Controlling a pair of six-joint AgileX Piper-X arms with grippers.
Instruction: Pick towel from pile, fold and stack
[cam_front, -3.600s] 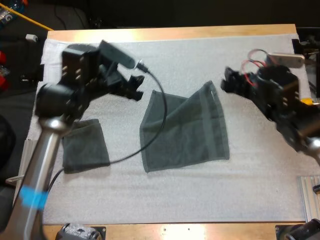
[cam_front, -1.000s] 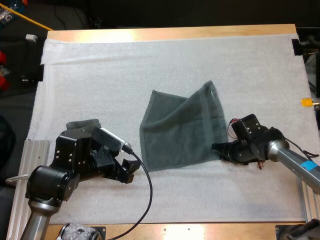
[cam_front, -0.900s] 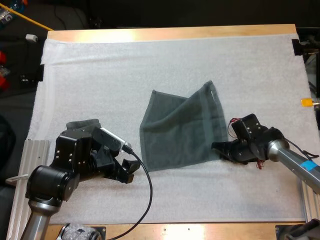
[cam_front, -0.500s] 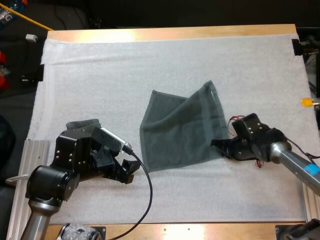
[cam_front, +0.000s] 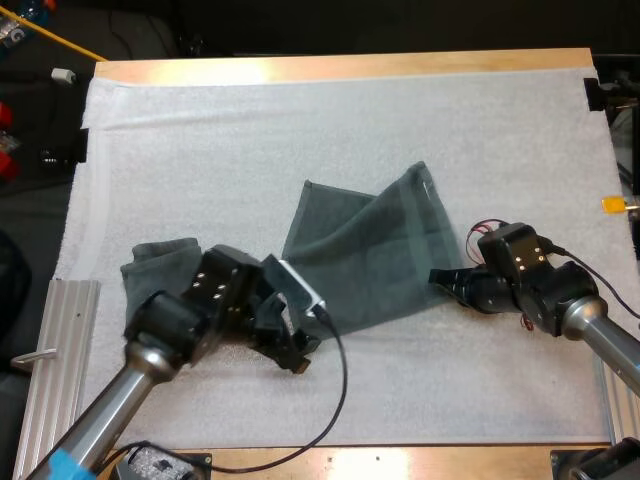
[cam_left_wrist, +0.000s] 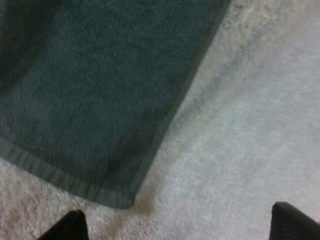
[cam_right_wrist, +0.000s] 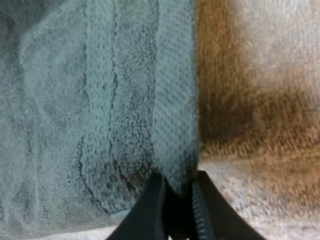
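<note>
Two dark grey-green towels lie on the white mat (cam_front: 300, 130). The spread towel (cam_front: 370, 250) sits at mid-mat, one flap turned over itself so a corner peaks toward 1 o'clock. The second towel (cam_front: 160, 265) lies flat at 9 o'clock of it, partly hidden under the left arm. The left gripper (cam_front: 298, 352) is well above the mat at the spread towel's 7 o'clock corner. In the left wrist view its fingertips (cam_left_wrist: 70, 227) stand wide apart, clear of the hemmed corner between them. The right gripper (cam_front: 440, 279) is at the spread towel's 4 o'clock edge. In the right wrist view its fingers (cam_right_wrist: 150, 210) are pressed onto the hem from both sides, pinching it.
</note>
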